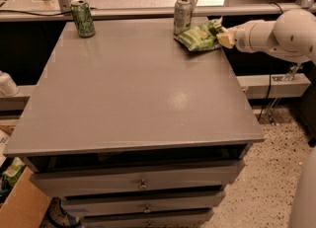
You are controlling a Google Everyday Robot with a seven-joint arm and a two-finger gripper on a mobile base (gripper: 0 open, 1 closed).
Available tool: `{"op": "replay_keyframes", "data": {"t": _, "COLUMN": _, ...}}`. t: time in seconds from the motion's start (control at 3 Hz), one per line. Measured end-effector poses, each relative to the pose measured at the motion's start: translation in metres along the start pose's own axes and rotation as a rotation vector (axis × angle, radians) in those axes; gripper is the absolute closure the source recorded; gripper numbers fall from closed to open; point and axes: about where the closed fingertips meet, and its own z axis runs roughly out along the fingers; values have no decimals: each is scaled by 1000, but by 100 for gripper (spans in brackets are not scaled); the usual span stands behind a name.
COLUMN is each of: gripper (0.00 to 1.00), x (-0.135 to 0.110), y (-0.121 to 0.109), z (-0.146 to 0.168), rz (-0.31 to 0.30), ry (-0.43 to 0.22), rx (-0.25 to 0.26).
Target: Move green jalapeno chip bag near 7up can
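Observation:
The green jalapeno chip bag point(199, 38) lies on the grey table point(138, 89) at its far right, just right of the pale 7up can point(182, 16), which stands upright at the back edge. Bag and can are almost touching. My gripper point(224, 37) reaches in from the right on a white arm point(276, 34) and is opening at the bag's right end, low over the table's right edge.
A darker green can point(82, 18) stands at the table's far left corner. Drawers point(143, 185) sit under the tabletop. A cardboard box point(19, 207) is on the floor at the lower left. A rail point(123, 11) runs behind the table.

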Motion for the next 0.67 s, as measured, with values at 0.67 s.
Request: {"op": "replay_keyframes", "data": {"t": 0.67, "gripper": 12, "x": -4, "y": 12, "z": 13, "rz": -60, "ry": 77, "rx": -61}}
